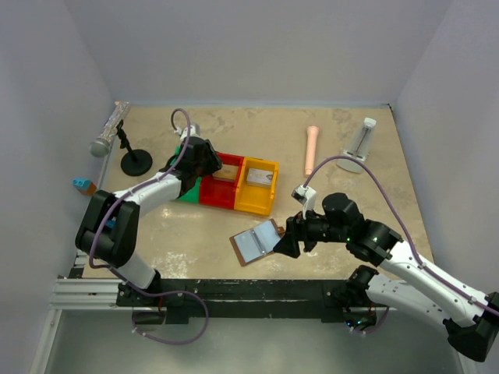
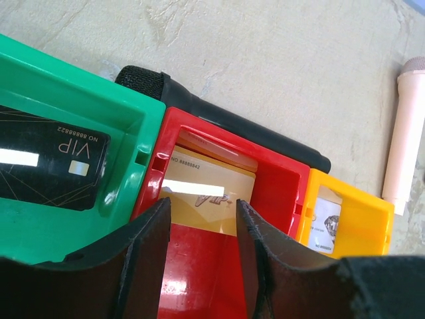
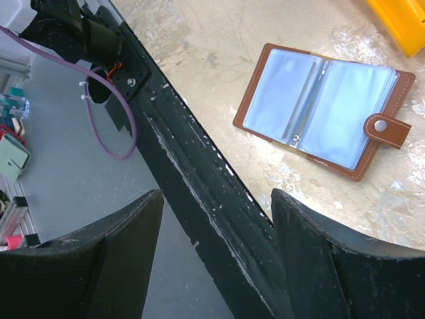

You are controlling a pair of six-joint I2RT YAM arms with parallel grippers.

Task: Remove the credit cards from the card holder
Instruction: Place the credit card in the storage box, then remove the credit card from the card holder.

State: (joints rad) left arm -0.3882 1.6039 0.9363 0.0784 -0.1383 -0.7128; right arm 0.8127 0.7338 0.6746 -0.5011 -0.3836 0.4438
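Note:
The card holder (image 1: pixel 256 243) lies open and flat near the table's front edge, brown-rimmed with pale blue sleeves (image 3: pixel 325 109) in which I see no card. My right gripper (image 3: pixel 216 199) hangs open just right of it (image 1: pixel 282 245), over the table top, holding nothing. My left gripper (image 2: pixel 202 219) is open above the red bin (image 2: pixel 279 186), close to the gold credit card (image 2: pixel 209 193) leaning inside it, and holds nothing. A black VIP card (image 2: pixel 46 166) lies in the green bin (image 2: pixel 133 126). A white card (image 2: pixel 325 226) sits in the yellow bin (image 2: pixel 362 219).
The bins (image 1: pixel 234 183) stand in a row mid-table. A microphone (image 1: pixel 107 131) on a black stand (image 1: pixel 136 162) is at the back left, with a small blue object (image 1: pixel 82 185) at the left edge. A pink cylinder (image 1: pixel 311 149) and a clear upright tube (image 1: pixel 362 140) are at the back right.

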